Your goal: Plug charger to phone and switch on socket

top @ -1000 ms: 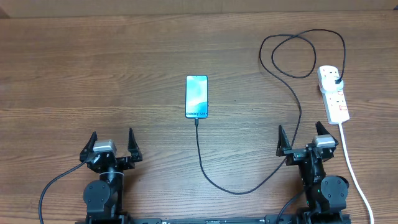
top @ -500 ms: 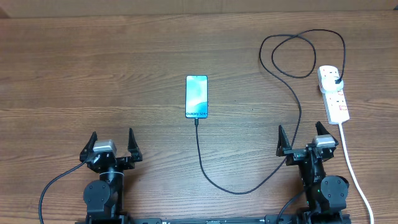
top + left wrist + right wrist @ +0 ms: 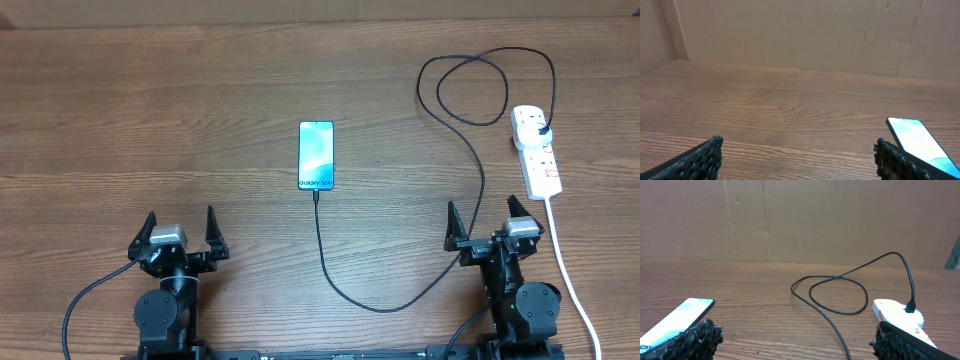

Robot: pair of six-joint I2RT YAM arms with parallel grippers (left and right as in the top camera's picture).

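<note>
Right of the phone (image 3: 316,154), the socket (image 3: 537,152) holds the charger (image 3: 319,235) plug; its tip appears seated in the phone. Parked short of the phone, clear of the cable, left tool (image 3: 180,214) and right tool (image 3: 481,205) gape wide, empty.

Nothing has changed across the overhead views. The phone (image 3: 316,155), charger (image 3: 318,235) and socket (image 3: 537,152) lie just as before (cable loops included), and the left pincer (image 3: 180,216) and right pincer (image 3: 481,208) stay spread wide.
</note>
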